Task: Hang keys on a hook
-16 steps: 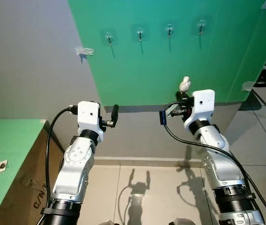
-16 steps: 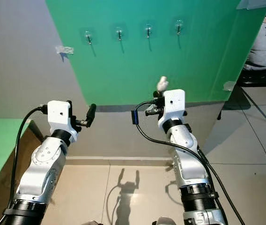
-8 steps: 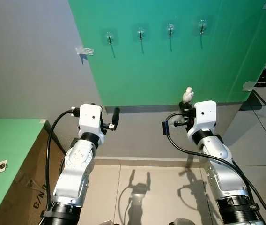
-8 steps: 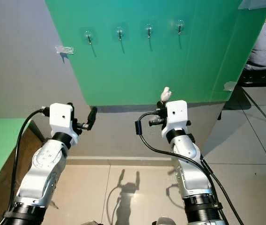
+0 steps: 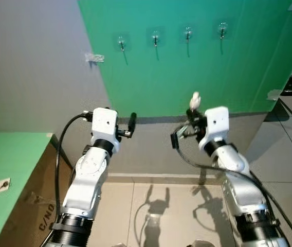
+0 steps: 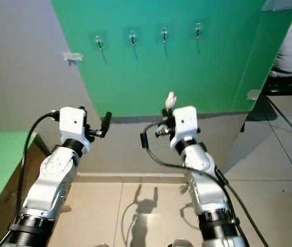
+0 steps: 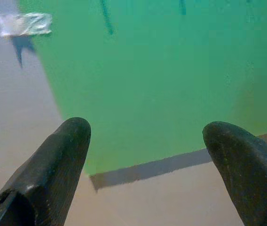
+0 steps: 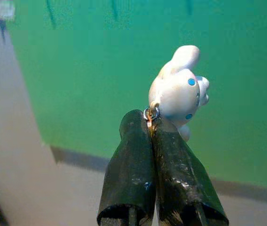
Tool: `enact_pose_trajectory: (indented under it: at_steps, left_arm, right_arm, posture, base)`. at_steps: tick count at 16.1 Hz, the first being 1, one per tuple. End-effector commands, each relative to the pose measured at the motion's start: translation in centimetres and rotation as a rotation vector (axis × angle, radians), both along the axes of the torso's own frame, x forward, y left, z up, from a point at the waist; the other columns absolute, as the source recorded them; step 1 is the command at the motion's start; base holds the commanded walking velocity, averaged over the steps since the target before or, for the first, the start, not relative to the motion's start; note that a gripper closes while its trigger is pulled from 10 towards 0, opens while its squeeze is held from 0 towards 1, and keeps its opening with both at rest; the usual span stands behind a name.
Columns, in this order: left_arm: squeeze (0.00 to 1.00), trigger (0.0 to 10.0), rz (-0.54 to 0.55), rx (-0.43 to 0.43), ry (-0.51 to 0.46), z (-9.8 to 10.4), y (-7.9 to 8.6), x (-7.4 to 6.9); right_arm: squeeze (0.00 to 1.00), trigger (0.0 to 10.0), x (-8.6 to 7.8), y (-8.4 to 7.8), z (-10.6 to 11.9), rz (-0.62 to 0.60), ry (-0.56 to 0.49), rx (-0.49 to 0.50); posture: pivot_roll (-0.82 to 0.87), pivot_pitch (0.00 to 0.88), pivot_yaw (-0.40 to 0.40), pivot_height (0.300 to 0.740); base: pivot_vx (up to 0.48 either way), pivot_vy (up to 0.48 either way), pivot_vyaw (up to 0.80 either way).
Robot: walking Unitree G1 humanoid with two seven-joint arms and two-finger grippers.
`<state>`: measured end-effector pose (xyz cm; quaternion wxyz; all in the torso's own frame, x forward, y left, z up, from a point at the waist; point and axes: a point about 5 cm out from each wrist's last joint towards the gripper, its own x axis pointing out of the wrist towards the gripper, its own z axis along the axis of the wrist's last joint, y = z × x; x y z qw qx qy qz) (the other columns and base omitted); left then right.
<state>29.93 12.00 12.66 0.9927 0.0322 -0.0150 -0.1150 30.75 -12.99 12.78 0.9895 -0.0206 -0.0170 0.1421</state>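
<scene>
The right gripper (image 8: 151, 123) is pinching a small metal ring (image 8: 150, 113) between its two fingertips, which are pressed together. A white charm (image 8: 179, 92) with blue dots is hanging on this ring and is standing up just above the fingertips. Whether keys are also on the ring, I cannot tell. The charm is in front of the green board (image 5: 187, 72), well below the four hooks (image 5: 155, 37) that are sitting in one row near the board's top.

The left gripper (image 7: 147, 155) is holding nothing, and its fingers (image 7: 53, 165) are spread wide apart. Between them the lower edge of the board and the grey wall (image 5: 33, 62) are showing. A piece of tape (image 7: 24, 24) is sticking on the wall, beyond the fingers and to their side.
</scene>
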Motion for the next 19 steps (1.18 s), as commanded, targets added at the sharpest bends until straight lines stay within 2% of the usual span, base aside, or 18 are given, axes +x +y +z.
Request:
enact_pose_trajectory:
  at_steps: [1, 4, 5, 6, 8, 9, 10, 13, 15, 19]
  left_arm:
    - [1.00, 10.0, -0.004, 0.019, -0.019, 0.5, 0.0, 0.3]
    - [1.00, 10.0, 0.063, -0.024, 0.007, 0.1, 1.1, 0.3]
    - [1.00, 10.0, 0.105, -0.028, 0.033, -0.8, 2.4, -0.3]
    - [1.00, 10.0, 0.141, -0.031, 0.063, -1.5, 3.1, -0.6]
    - [1.00, 10.0, 0.181, -0.066, 0.109, -2.5, 3.9, -1.1]
    - [1.00, 10.0, 0.186, -0.058, 0.110, -2.8, 4.3, -1.4]
    - [1.00, 10.0, 0.190, -0.068, 0.113, -3.3, 4.6, -2.0]
    - [1.00, 10.0, 0.157, -0.051, 0.106, -4.2, 4.3, -3.4]
    - [1.00, 10.0, 0.126, -0.041, 0.077, -3.7, 3.4, -3.2]
    - [1.00, 10.0, 0.127, -0.064, 0.048, -3.3, 3.4, -3.2]
  right_arm:
    - [0.00, 0.0, 0.3, 0.4, 1.5, 0.018, -0.056, 0.030]
    - [0.00, 0.0, -0.2, -1.1, 0.4, -0.045, -0.033, 0.041]
    - [0.00, 0.0, -1.4, -2.5, -1.2, -0.087, 0.016, 0.025]
    - [0.00, 0.0, -2.2, -3.2, -2.1, -0.105, 0.040, 0.014]
    - [0.00, 0.0, -3.2, -3.6, -2.7, -0.117, 0.046, -0.003]
    - [0.00, 0.0, -3.5, -3.8, -3.0, -0.130, 0.056, 0.008]
    - [0.00, 0.0, -3.8, -4.1, -3.3, -0.139, 0.065, 0.012]
    - [0.00, 0.0, -4.2, -4.2, -3.5, -0.137, 0.070, 0.007]
    - [0.00, 0.0, -4.1, -4.1, -3.4, -0.129, 0.067, 0.006]
    - [0.00, 0.0, -4.0, -3.5, -3.3, -0.109, 0.059, 0.007]
  posture:
    - [-0.22, 0.000, 0.132, 0.736]
    - [-0.22, 0.000, 0.128, 0.736]
    - [-0.22, 0.000, 0.129, 0.736]
    - [-0.22, 0.000, 0.129, 0.736]
    - [-0.22, 0.000, 0.131, 0.736]
    - [-0.22, 0.000, 0.132, 0.736]
    - [-0.22, 0.000, 0.133, 0.736]
    - [-0.22, 0.000, 0.134, 0.736]
    - [-0.22, 0.000, 0.131, 0.736]
    - [-0.22, 0.000, 0.134, 0.736]
  base:
    - [0.450, 0.000, 0.00]
    - [0.450, 0.000, 0.00]
    - [0.439, 0.000, 0.00]
    - [0.337, 0.000, 0.00]
    - [0.000, 0.000, 0.00]
    - [0.000, 0.000, 0.00]
    - [0.000, 0.000, 0.00]
    - [0.000, 0.000, 0.00]
    - [0.000, 0.000, 0.00]
    - [0.334, 0.321, 0.00]
